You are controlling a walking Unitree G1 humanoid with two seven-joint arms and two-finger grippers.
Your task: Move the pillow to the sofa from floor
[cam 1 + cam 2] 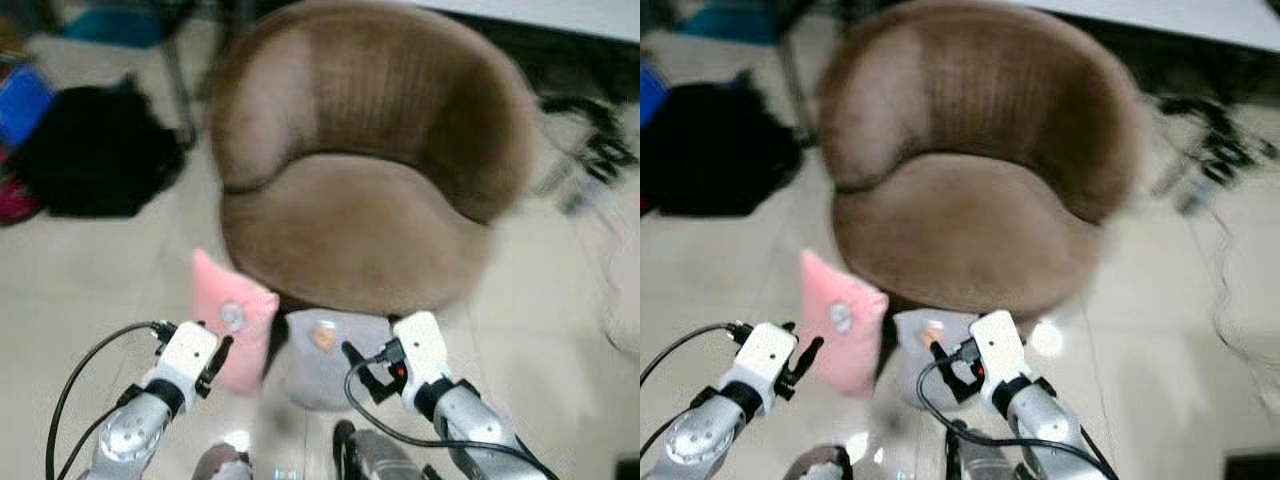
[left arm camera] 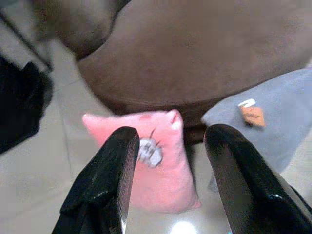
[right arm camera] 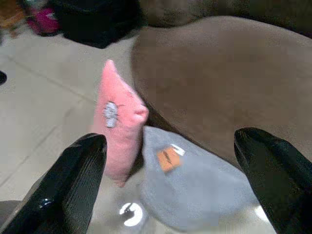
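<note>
The brown round sofa (image 1: 365, 160) held nothing on its seat. The pink pillow (image 1: 235, 320) stood upright on the tiled floor (image 1: 90, 290) against the sofa's base, just ahead of the left claw (image 2: 168, 170) — fingers apart, gripping nothing. The right claw (image 3: 170, 185) gaped wide before a grey pillow (image 1: 330, 355) beside it.

A lived-in room of a home: a round brown armchair (image 1: 365, 170) stands on a pale tiled floor (image 1: 90, 290), small cushions (image 1: 240, 325) lean at its foot, and a black bag (image 1: 95, 150) and loose cables (image 1: 595, 150) lie about.
</note>
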